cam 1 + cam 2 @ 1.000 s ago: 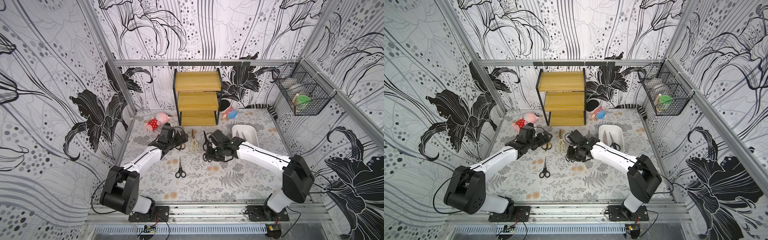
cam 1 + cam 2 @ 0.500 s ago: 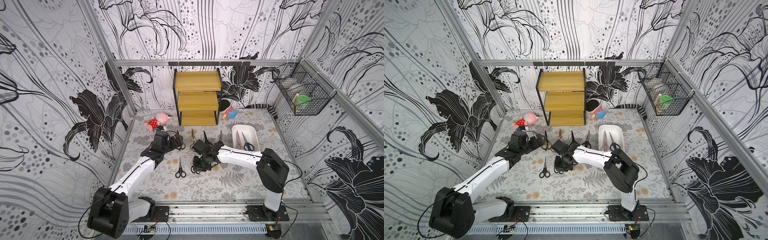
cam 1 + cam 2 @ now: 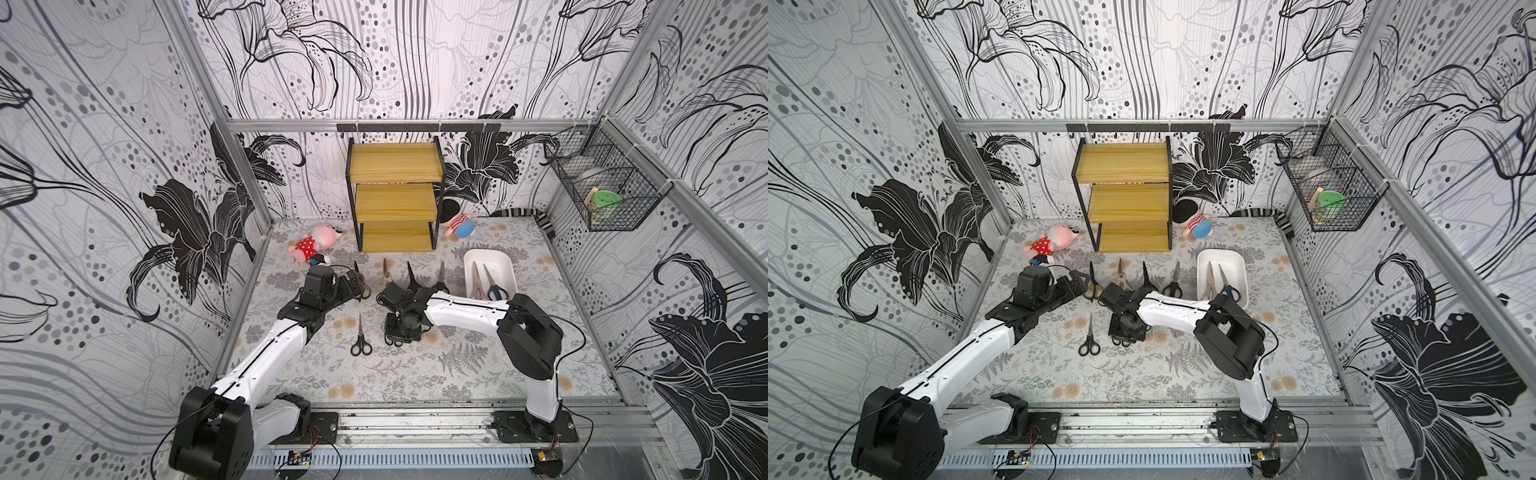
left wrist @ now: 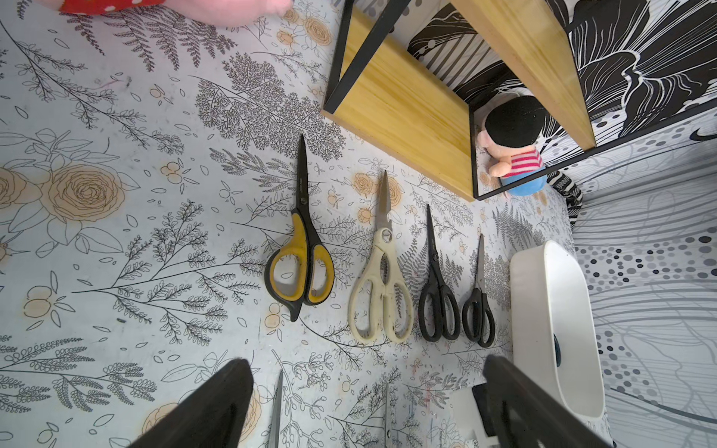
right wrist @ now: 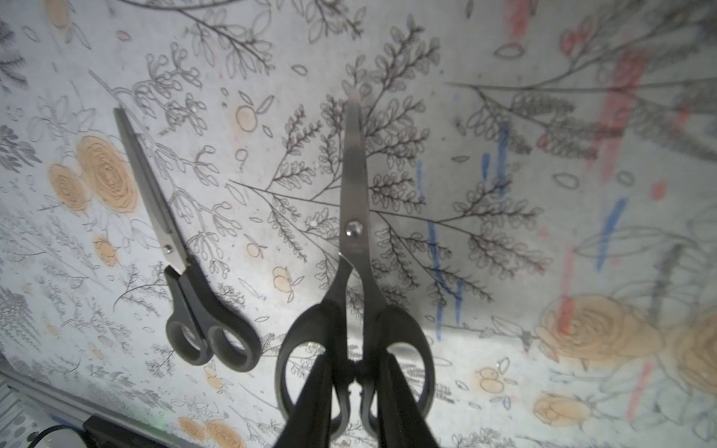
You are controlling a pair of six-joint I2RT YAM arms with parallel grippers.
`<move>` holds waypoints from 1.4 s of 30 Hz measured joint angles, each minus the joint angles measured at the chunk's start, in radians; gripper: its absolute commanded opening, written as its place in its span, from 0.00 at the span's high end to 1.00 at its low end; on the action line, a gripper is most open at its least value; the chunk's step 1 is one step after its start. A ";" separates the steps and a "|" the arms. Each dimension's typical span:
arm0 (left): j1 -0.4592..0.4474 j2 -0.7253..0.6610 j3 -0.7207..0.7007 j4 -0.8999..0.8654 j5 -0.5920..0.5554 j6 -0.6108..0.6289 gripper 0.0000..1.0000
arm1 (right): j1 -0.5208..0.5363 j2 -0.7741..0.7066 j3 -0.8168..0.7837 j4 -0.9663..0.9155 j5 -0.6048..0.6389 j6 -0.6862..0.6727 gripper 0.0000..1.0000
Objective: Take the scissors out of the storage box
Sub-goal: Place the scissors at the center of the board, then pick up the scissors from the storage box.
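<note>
My right gripper (image 5: 355, 360) is shut on the handles of a black scissors (image 5: 354, 217), held low over the table with the blades pointing away. Another black scissors (image 5: 186, 271) lies just beside it, seen in a top view as well (image 3: 360, 340). The white storage box (image 3: 486, 254) at the right holds a pale pink pair (image 3: 475, 282) and a dark blue pair (image 3: 494, 289). My left gripper (image 4: 366, 372) is open and empty, near a row of yellow-black (image 4: 300, 263), cream (image 4: 382, 287) and two black scissors (image 4: 438, 294) on the table.
A wooden shelf unit (image 3: 395, 199) stands at the back, with a pink plush toy (image 3: 316, 245) to its left and a striped plush (image 3: 459, 226) to its right. A black wire basket (image 3: 602, 195) hangs on the right wall.
My right gripper carried the black scissors left and toward the front, down beside the lone black pair. The left arm changed pose; its gripper stayed by the row's left end.
</note>
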 measured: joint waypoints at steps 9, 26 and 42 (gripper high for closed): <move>0.000 0.000 0.000 -0.009 0.000 0.001 0.02 | 0.009 0.028 0.009 -0.003 0.008 0.000 0.77; 0.000 0.067 0.019 -0.010 0.005 0.002 0.02 | -0.002 -0.003 0.112 -0.077 0.064 -0.059 0.68; -0.008 0.369 0.258 0.030 0.132 0.045 0.02 | -0.482 -0.202 0.091 -0.108 0.177 -0.378 0.74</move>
